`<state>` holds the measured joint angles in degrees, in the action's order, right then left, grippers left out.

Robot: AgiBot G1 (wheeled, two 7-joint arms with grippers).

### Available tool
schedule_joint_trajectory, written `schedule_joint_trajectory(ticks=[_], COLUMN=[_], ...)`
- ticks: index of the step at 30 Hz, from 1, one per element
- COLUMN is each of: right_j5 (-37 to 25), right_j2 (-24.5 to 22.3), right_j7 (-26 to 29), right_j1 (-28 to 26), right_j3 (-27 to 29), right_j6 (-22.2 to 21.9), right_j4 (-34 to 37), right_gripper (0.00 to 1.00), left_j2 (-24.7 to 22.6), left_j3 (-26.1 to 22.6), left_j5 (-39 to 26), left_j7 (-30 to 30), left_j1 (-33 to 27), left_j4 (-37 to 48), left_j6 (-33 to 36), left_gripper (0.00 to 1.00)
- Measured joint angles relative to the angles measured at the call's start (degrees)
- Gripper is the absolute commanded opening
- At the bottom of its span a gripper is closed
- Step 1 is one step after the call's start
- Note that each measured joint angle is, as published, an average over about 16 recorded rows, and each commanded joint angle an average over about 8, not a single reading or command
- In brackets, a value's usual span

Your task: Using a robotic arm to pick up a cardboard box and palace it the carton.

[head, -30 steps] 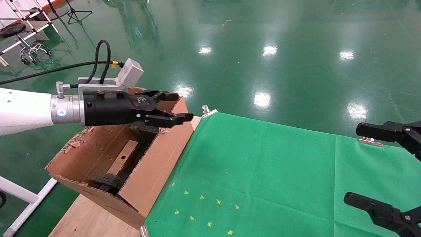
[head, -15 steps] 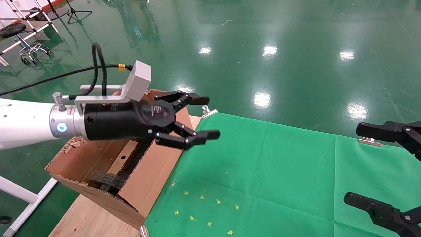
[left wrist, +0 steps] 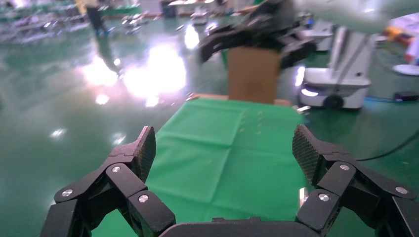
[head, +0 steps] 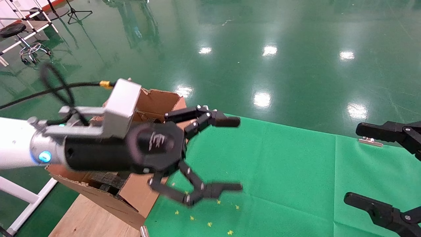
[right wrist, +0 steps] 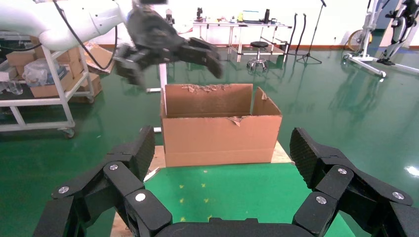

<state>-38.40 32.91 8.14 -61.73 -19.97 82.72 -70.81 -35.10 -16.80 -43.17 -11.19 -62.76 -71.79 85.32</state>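
Note:
The white-bodied robotic arm's black gripper (head: 232, 154) hangs wide open and empty beside the carton (head: 136, 197), over the cloth's near-left part. It also shows above the carton in the right wrist view (right wrist: 168, 52). The large carton (right wrist: 222, 138) stands at the cloth's left end (left wrist: 253, 74). The slim cardboard box is hidden behind the arm. My left gripper (left wrist: 224, 148) and right gripper (right wrist: 225, 148) are open and empty, the right one facing the carton from afar. Black fingers (head: 378, 130) of my own gripper show at the head view's right edge.
A green cloth (head: 279, 171) with yellow star marks (head: 210, 223) covers the table, held by metal clips (head: 370, 141). The carton rests on a wooden board (head: 88, 220). A white mobile base (left wrist: 341, 84) stands past the carton. Racks and a stool (right wrist: 257, 49) stand on the floor behind.
The white arm's gripper has left the carton and swung out over the cloth towards the camera, its fingers still wide open. The slim box seen lying inside the carton is now covered by the arm.

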Motion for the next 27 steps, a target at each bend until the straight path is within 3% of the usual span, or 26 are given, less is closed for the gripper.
schedule_joint_trajectory(ticks=[27], right_j5=[0.0], right_j2=[0.0], right_j7=[0.0], right_j1=[0.0], right_j3=[0.0], right_j6=[0.0], right_j4=[0.0], right_gripper=[1.00], left_j2=[0.1], left_j3=[1.0], left_j5=[1.7], left_j7=[0.5], left_j1=[1.5], left_j4=[-2.2], left_j6=[0.5], left_gripper=[1.00])
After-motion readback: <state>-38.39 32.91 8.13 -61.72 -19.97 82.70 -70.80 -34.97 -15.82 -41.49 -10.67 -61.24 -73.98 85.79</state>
